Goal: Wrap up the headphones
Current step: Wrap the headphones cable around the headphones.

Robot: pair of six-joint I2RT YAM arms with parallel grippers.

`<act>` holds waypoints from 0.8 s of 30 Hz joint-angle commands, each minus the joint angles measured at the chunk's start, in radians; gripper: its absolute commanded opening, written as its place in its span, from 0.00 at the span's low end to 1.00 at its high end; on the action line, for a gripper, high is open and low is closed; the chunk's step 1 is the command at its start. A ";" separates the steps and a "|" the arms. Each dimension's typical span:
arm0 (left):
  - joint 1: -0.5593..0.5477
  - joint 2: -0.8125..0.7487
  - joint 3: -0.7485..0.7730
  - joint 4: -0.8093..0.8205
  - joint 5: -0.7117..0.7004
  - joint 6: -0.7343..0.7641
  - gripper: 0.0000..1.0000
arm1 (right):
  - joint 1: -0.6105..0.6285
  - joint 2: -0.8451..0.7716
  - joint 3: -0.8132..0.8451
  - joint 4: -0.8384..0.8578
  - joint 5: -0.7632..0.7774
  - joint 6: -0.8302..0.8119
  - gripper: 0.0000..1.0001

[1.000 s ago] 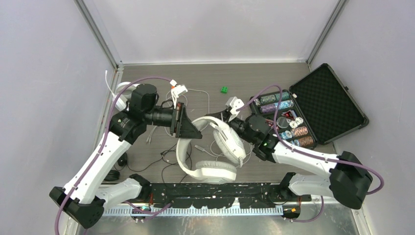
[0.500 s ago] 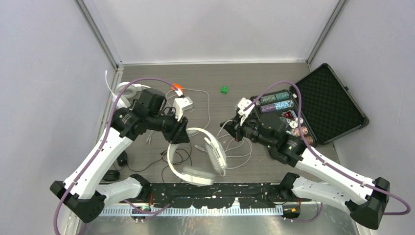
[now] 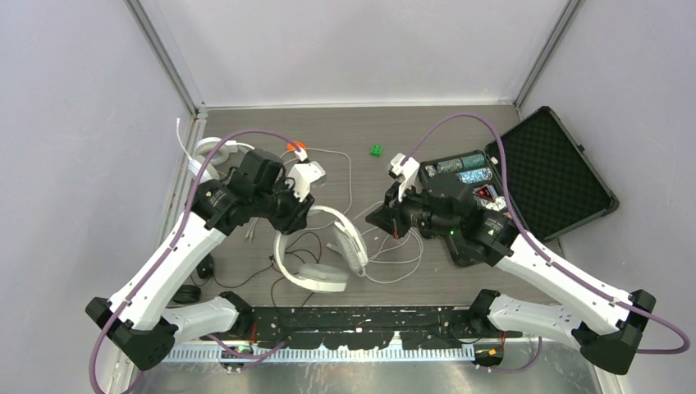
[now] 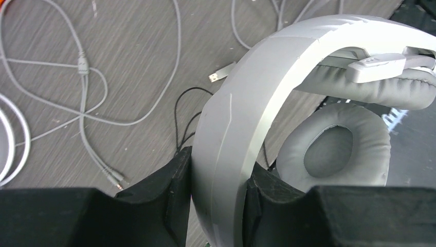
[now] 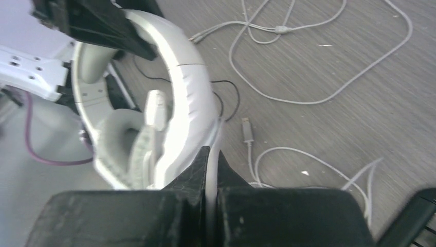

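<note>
Soft, even light fills the overhead view, leaving only faint shadows on the desk (image 3: 345,131) and no glare. From the left wrist the desk's grain and the cords (image 4: 82,67) look crisp, while the left pincer (image 4: 218,177) is a near-featureless black mass. The right wrist view is smeared: the white headphones (image 5: 190,98) blur, the top-left corner washes out pale, the right pincer (image 5: 212,160) is dark and soft

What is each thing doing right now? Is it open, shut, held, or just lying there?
white padded over-ear headphones, held up by the headband.
left gripper, shut on the headband.
thin white cord, pinched at one spot, the rest lying loose.
right gripper, shut on the cord.
black foam-lined case, lid open.
small green plastic piece, lying free, touched by nothing.
</note>
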 commanded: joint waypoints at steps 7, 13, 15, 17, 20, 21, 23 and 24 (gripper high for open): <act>-0.001 -0.057 -0.038 0.134 -0.238 -0.158 0.00 | 0.000 0.075 0.038 0.300 -0.257 0.293 0.03; -0.002 -0.061 -0.034 0.176 -0.407 -0.308 0.00 | 0.008 0.122 0.016 0.453 -0.319 0.371 0.06; -0.002 -0.058 -0.032 0.187 -0.423 -0.350 0.00 | 0.014 0.134 -0.006 0.517 -0.341 0.378 0.11; -0.002 -0.061 -0.036 0.207 -0.440 -0.386 0.00 | 0.022 0.149 -0.018 0.557 -0.344 0.378 0.13; -0.002 -0.081 -0.063 0.265 -0.464 -0.431 0.00 | 0.045 0.180 -0.017 0.577 -0.337 0.380 0.13; -0.002 -0.089 -0.073 0.284 -0.475 -0.449 0.00 | 0.054 0.190 -0.015 0.578 -0.334 0.379 0.14; -0.002 -0.105 -0.086 0.316 -0.500 -0.490 0.00 | 0.075 0.202 -0.015 0.579 -0.327 0.369 0.14; -0.002 -0.111 -0.088 0.325 -0.514 -0.509 0.00 | 0.085 0.206 -0.018 0.579 -0.318 0.364 0.14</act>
